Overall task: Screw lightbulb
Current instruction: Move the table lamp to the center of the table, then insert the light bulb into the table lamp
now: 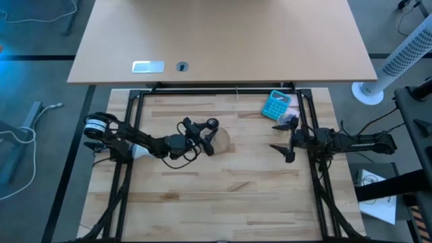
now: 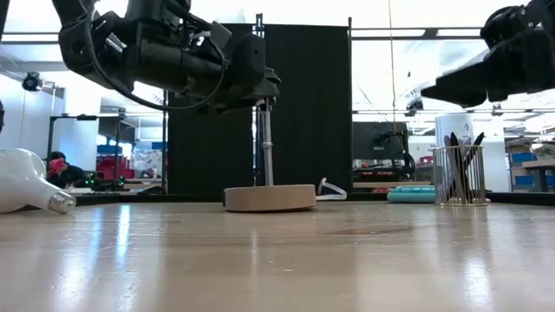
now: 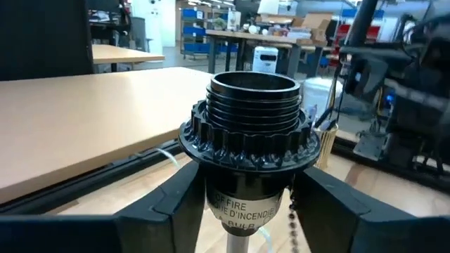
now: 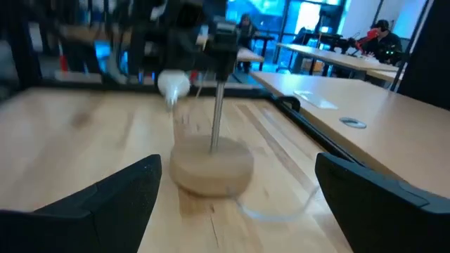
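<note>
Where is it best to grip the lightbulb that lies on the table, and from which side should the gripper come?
Probably across the round white globe of the lightbulb, coming down from above. It lies on its side on the table, metal base pointing toward the wooden disc, so the globe's widest part is exposed and the threads stay free.

A robotics lab or workshop; beyond the wooden table (image 2: 277,251) stand worktables (image 4: 337,60), blue-binned shelving (image 3: 200,17), a seated person (image 4: 376,39).
</note>
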